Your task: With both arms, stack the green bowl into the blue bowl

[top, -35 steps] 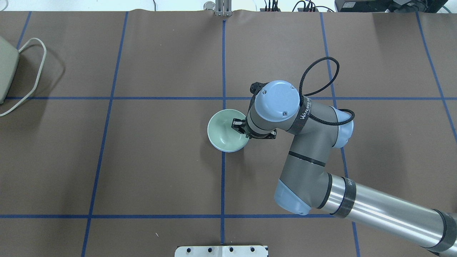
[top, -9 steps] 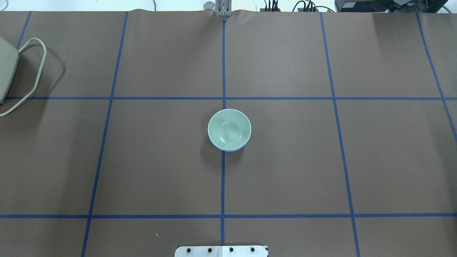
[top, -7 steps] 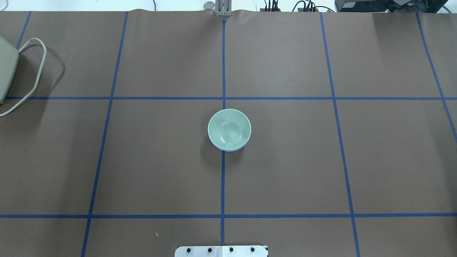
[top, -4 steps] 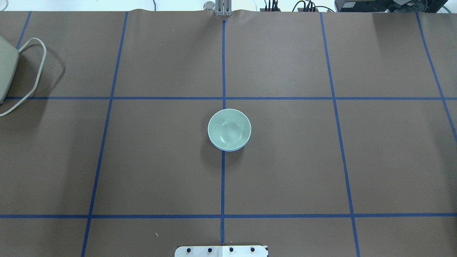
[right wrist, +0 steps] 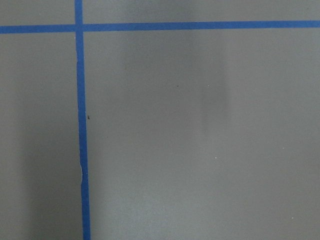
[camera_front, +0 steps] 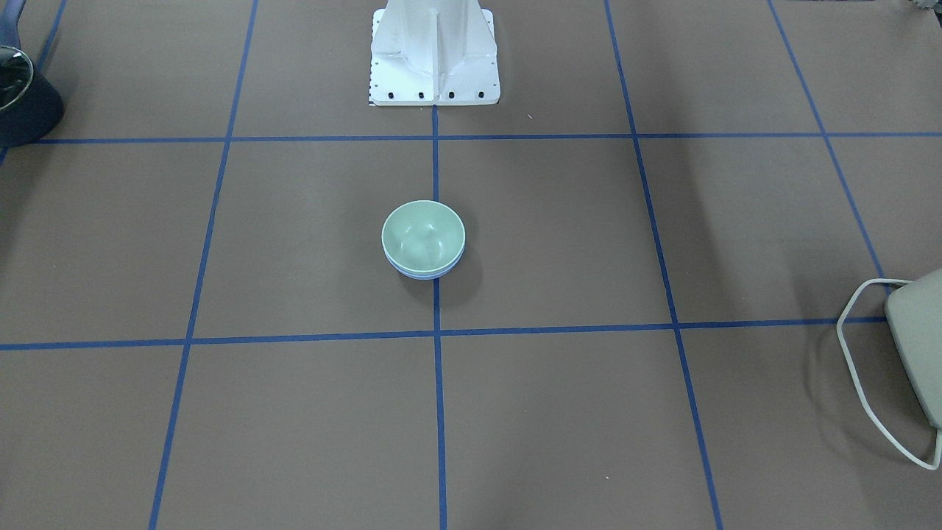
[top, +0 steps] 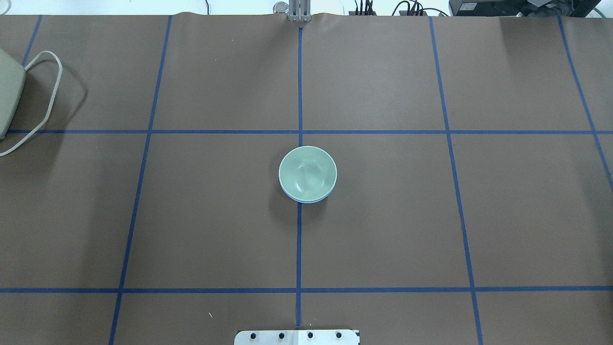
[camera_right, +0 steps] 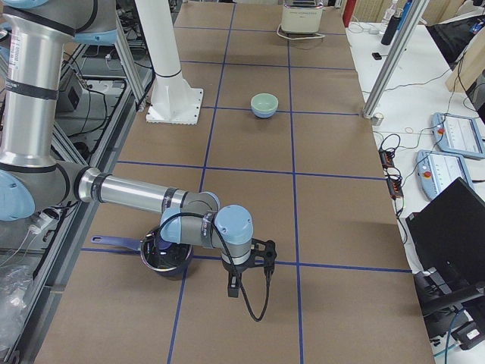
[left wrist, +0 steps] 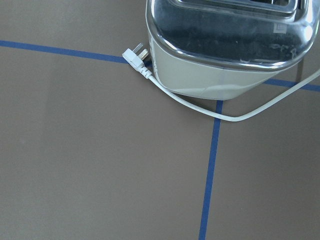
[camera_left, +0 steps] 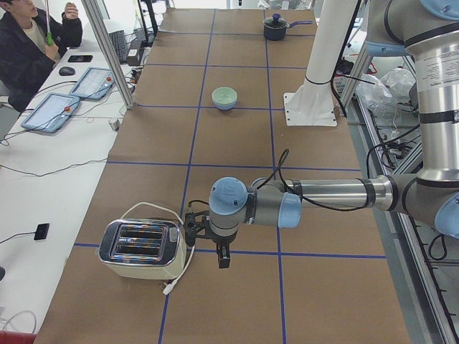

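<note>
The green bowl sits nested inside the blue bowl at the table's middle; only a thin blue rim shows under it. The pair also shows in the front view, green bowl in blue bowl, and far off in both side views. No gripper touches the bowls. The left gripper hangs over the table near the toaster, far from the bowls. The right gripper hangs beside the dark pot at the opposite end. Neither shows its fingers in a wrist view, but both are open.
A toaster with a loose white cord and plug stands at the robot's left end. A dark pot stands at the right end. The white base is bolted at the robot's side. A person sits beyond the table.
4.7 s ago the right gripper was at the green bowl's rim; the arm has since left the overhead view. Over the last second nothing moved.
</note>
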Motion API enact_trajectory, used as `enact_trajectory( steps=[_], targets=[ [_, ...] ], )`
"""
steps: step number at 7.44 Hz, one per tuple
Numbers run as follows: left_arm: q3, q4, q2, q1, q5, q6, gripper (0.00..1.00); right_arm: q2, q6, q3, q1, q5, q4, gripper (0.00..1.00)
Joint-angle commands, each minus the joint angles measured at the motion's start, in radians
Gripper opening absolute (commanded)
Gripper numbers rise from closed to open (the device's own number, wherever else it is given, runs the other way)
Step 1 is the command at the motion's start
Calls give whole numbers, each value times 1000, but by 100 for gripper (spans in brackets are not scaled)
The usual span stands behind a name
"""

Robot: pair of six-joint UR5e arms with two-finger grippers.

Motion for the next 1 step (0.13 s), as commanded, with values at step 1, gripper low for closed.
enact_trajectory(
  steps=[1],
  targets=[
    [-2, 0, 0, 0, 1, 0, 98, 1, 0, 1, 0, 0, 1, 100]
  ],
)
